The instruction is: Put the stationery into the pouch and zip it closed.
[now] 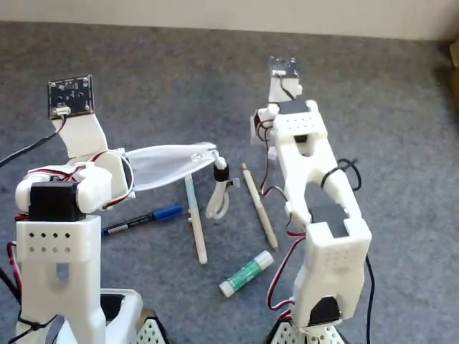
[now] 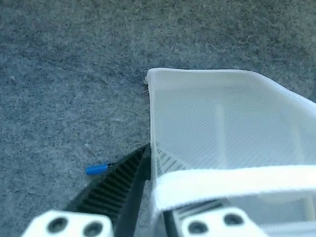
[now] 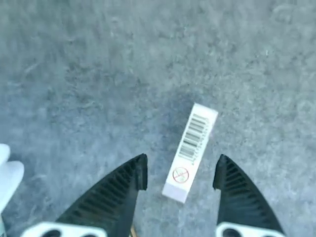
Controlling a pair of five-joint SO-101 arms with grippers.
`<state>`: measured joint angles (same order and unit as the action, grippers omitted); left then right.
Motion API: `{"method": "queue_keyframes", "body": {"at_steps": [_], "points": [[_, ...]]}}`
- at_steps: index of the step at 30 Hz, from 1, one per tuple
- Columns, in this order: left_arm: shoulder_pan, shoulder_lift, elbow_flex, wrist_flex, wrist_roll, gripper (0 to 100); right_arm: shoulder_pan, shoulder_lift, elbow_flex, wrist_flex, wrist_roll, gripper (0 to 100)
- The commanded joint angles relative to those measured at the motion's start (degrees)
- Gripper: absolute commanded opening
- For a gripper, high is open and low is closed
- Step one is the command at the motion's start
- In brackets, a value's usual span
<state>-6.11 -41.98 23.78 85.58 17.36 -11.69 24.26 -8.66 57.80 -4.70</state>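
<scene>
Looking down on the grey carpet (image 1: 143, 86), everything for this job lies around the middle of it. The left arm (image 1: 61, 236) stands at 8 o'clock. The right arm (image 1: 315, 186) stretches from 5 o'clock up toward 1 o'clock.

Next biggest is the pouch (image 2: 222, 123), which runs from 9 o'clock in to the centre, with its strap (image 1: 219, 197) dangling off the near-centre end. The left gripper (image 2: 150, 158) is clamped on the pouch's edge. My guess is it's pinned there so the bag stays put and doesn't slide while stuff gets fed in.

None of the stationery is inside yet:
- pencil (image 1: 258, 204) just right of centre, pointing roughly 11 to 5
- white pen (image 1: 195, 218) at 7 o'clock, right beside the strap
- blue pen (image 1: 143, 218) at 8 o'clock, close to the left arm
- glue (image 1: 246, 274) at 6 o'clock

Smallest is the eraser (image 3: 191, 148), flat on the carpet. The right gripper (image 3: 182, 158) hangs over it, partly open, with a finger on either side and neither touching. That looks lined up for a pinch across the short side, so I'd say the eraser is the first pick
</scene>
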Motion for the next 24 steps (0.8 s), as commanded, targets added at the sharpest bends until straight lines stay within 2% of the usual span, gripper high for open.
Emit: {"method": "queue_keyframes", "body": {"at_steps": [1, 14, 24], "points": [[-0.7, 1.3, 0.0, -0.1, 0.5, 1, 1.4, -0.3, -5.5, -0.5, -0.5, 20.9], [-0.7, 1.3, 0.1, -0.1, 0.5, 1, 2.1, 3.8, -6.1, -0.9, -0.5, 20.9], [-0.7, 1.3, 0.1, 0.0, 0.5, 1, 2.1, 7.9, -6.2, -5.8, -0.5, 20.9]]}}
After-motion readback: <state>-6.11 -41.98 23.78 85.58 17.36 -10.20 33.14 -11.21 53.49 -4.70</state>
